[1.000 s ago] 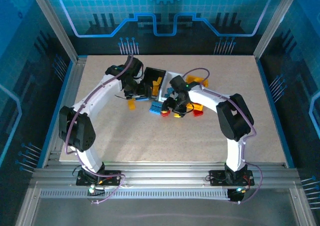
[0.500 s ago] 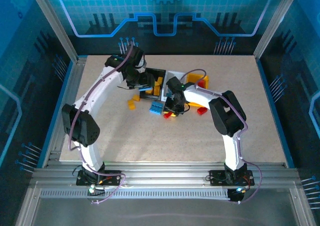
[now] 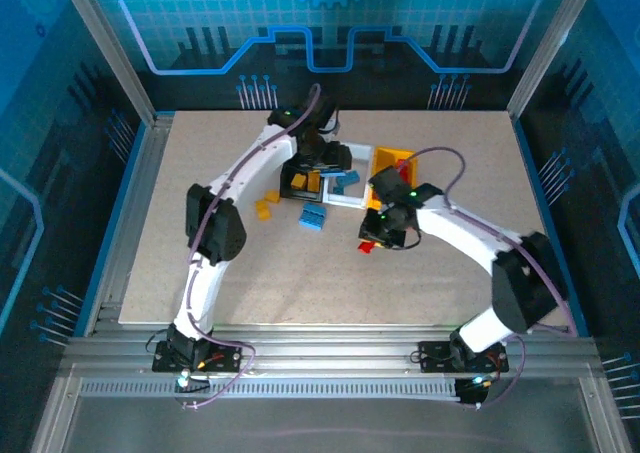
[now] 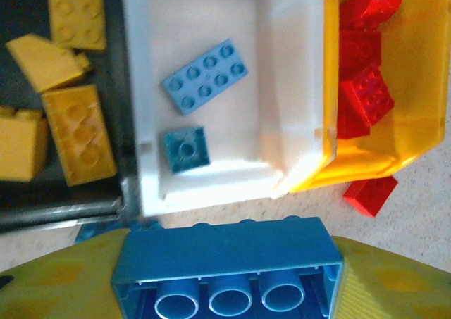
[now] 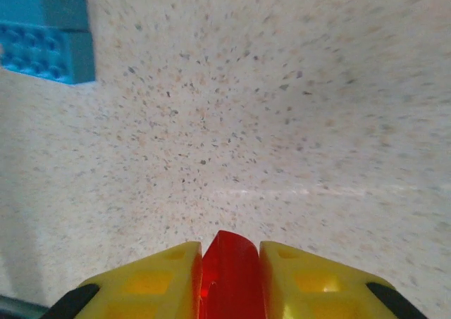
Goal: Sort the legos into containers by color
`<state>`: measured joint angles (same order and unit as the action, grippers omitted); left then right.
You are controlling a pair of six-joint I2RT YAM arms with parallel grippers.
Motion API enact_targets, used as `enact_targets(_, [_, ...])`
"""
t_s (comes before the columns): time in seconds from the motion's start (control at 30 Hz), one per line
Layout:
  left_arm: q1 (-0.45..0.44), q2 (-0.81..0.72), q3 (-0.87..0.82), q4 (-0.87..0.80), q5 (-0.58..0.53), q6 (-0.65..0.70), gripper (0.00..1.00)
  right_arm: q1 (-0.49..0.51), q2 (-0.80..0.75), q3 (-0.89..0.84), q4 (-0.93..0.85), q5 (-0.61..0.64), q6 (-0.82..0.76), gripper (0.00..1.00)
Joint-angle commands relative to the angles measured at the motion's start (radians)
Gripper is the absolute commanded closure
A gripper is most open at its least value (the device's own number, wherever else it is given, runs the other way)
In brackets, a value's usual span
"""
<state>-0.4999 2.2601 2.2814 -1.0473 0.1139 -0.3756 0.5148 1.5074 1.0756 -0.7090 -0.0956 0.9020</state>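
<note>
Between the yellow fingers of my left gripper [image 4: 225, 263] sits a blue lego [image 4: 225, 252], held just short of the white container [image 4: 296, 86]; from above this gripper [image 3: 318, 161] hangs over the row of containers. The white container holds two blue legos [image 4: 204, 76]. Yellow legos [image 4: 77, 132] lie in the black container [image 4: 25, 5], red ones [image 4: 363, 97] in the yellow container [image 4: 423, 86]. My right gripper [image 5: 229, 263] is shut on a small red lego [image 5: 229, 277] above bare table, to the right of the loose pile [image 3: 375, 238].
Loose on the table lie a blue brick [image 3: 313, 217] and yellow bricks [image 3: 265, 206] in front of the black bin. A red brick [image 4: 370, 194] lies just outside the yellow bin's corner. A blue brick [image 5: 46, 41] lies ahead and left of my right gripper.
The left arm swung right and away, carrying the blue lego from the table to the bins. The right gripper shut on a red lego and moved right, away from the pile.
</note>
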Motion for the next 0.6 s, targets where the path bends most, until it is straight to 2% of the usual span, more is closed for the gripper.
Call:
enact_targets(0.0, [-0.007, 0.114, 0.139, -0.046, 0.019, -0.026, 0.39, -0.084, -0.076, -0.012, -0.077, 0.044, -0.052, 0.71])
enact_targets(0.17, [-0.004, 0.232, 0.271, -0.035, 0.050, -0.046, 0.27, -0.237, -0.088, 0.056, -0.096, 0.020, -0.130, 0.71])
enact_targets(0.23, [0.004, 0.242, 0.271, -0.012, 0.070, -0.066, 0.18, -0.288, -0.054, 0.109, -0.096, 0.002, -0.159, 0.71])
enact_targets(0.33, [0.008, 0.227, 0.262, -0.008, 0.079, -0.067, 0.09, -0.340, 0.035, 0.211, -0.099, -0.017, -0.190, 0.71])
enact_targets(0.4, [0.009, 0.196, 0.234, -0.005, 0.082, -0.059, 0.01, -0.361, 0.096, 0.271, -0.098, -0.016, -0.202, 0.71])
enact_targets(0.5, [0.008, 0.112, 0.141, -0.002, 0.078, -0.045, 0.01, -0.383, 0.189, 0.356, -0.091, -0.019, -0.210, 0.70])
enact_targets(0.57, [0.009, 0.025, 0.026, 0.013, 0.059, -0.038, 0.01, -0.389, 0.251, 0.413, -0.090, -0.011, -0.217, 0.65])
